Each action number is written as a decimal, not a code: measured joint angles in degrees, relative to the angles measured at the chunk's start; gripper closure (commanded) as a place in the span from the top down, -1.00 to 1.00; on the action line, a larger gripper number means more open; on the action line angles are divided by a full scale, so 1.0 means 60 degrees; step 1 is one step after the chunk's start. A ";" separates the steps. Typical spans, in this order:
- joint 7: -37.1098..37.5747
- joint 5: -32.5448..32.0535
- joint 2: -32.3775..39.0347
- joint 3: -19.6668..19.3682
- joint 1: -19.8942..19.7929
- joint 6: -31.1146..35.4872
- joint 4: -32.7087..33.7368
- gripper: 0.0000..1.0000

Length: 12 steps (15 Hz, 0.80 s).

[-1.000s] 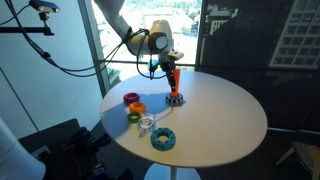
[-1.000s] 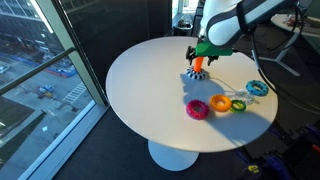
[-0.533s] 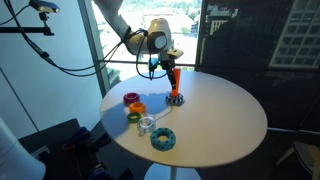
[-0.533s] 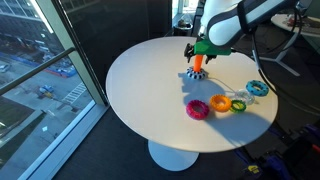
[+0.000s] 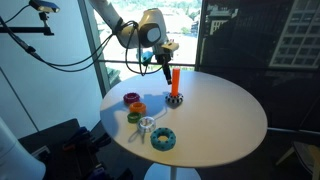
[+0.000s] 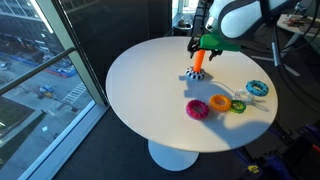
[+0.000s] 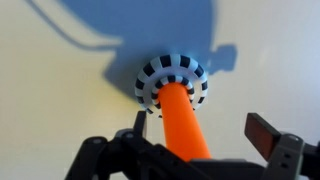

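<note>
Spread wide and gripping nothing, the pincer [image 5: 164, 64] hangs over a round white table [image 5: 225, 120] in an exterior view. Between its tips stands the orange peg [image 5: 172, 82], upright on a dark base [image 5: 175, 99]. The tips do not touch the peg's top. Well apart from the pincer, toward the table's near edge, lies a loose cluster: a magenta ring [image 5: 131, 98], an orange ring [image 5: 138, 107], a yellow-green ring [image 5: 134, 116], a pale ring [image 5: 147, 124] and a teal ring [image 5: 163, 139].

Seen across the table in an exterior view, the pincer [image 6: 203, 44] sits around the top of the orange peg [image 6: 199, 62], which rises straight from the base [image 6: 194, 75]. The magenta ring [image 6: 197, 108], orange ring [image 6: 219, 102], yellow-green ring [image 6: 238, 105] and teal ring [image 6: 257, 88] lie well clear of the pincer, on the near side of the table [image 6: 140, 80].

From the wrist view, the pincer [image 7: 200, 130] straddles the orange peg [image 7: 185, 125]. The peg runs up between the parted fingers [image 7: 262, 130], with open space showing beside it. Beyond the fingertips, the base [image 7: 165, 70] shows as a black-and-white striped ring on the pale table [image 7: 60, 100].
</note>
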 measured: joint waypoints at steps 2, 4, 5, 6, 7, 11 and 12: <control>0.0106 0.0000 -0.0075 -0.0002 0.0000 -0.0072 -0.0179 1.00; 0.0183 0.0000 -0.0071 -0.0002 -0.0002 -0.0272 -0.0279 1.00; 0.0216 0.0000 -0.0063 -0.0002 -0.0002 -0.0383 -0.0316 1.00; 0.0234 0.0000 -0.0044 -0.0001 -0.0002 -0.0491 -0.0333 1.00; 0.0248 0.0000 -0.0017 -0.0001 -0.0002 -0.0562 -0.0336 1.00; 0.0385 0.0000 0.0226 0.0010 -0.0002 -0.0580 -0.0277 1.00; 0.0432 0.0000 0.0314 0.0011 -0.0002 -0.0580 -0.0228 1.00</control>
